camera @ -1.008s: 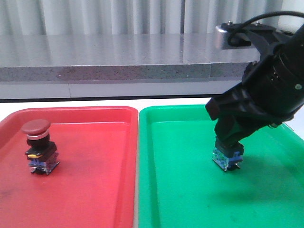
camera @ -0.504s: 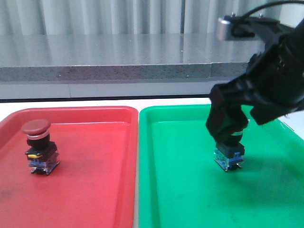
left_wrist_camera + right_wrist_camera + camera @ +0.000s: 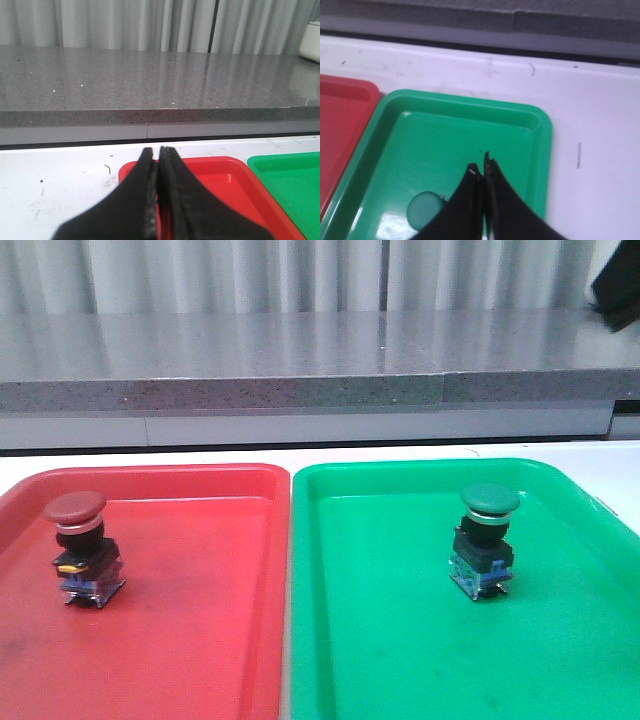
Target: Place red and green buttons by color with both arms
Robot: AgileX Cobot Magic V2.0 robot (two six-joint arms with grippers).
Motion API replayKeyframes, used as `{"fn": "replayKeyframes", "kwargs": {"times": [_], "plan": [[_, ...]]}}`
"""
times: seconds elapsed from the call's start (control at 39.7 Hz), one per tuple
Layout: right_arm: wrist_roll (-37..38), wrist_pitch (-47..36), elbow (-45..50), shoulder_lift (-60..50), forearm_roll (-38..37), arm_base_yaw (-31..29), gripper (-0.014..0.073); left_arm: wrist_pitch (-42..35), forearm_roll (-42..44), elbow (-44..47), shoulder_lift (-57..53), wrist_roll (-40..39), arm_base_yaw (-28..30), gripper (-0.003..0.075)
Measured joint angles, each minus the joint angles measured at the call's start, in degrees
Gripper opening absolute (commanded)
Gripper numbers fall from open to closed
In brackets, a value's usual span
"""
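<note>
The red button stands upright at the left of the red tray. The green button stands upright in the green tray. Its cap also shows in the right wrist view. My right gripper is shut and empty, raised above the green tray, apart from the button. Only a black edge of that arm shows at the front view's top right. My left gripper is shut and empty, over a corner of the red tray. The red button is hidden there.
The two trays lie side by side on a white table. A grey stone ledge runs behind the table, with curtains beyond. White table surface lies to the side of the green tray.
My right gripper has let go of the green button and risen up and to the right, almost out of the front view. The green button stays standing in the green tray.
</note>
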Motion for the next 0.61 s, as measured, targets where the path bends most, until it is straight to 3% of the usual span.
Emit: {"fn": "replayKeyframes", "kwargs": {"times": [0.2,0.61], "plan": [[0.0,1.0,4.4,-11.0,-1.2,-5.2,-0.0069,0.0,0.0,0.0,0.0,0.0,0.0,-0.0020],[0.0,0.4,24.5,-43.1,-4.7,-5.7,-0.0069,0.0,0.0,0.0,0.0,0.0,0.0,-0.0020]]}}
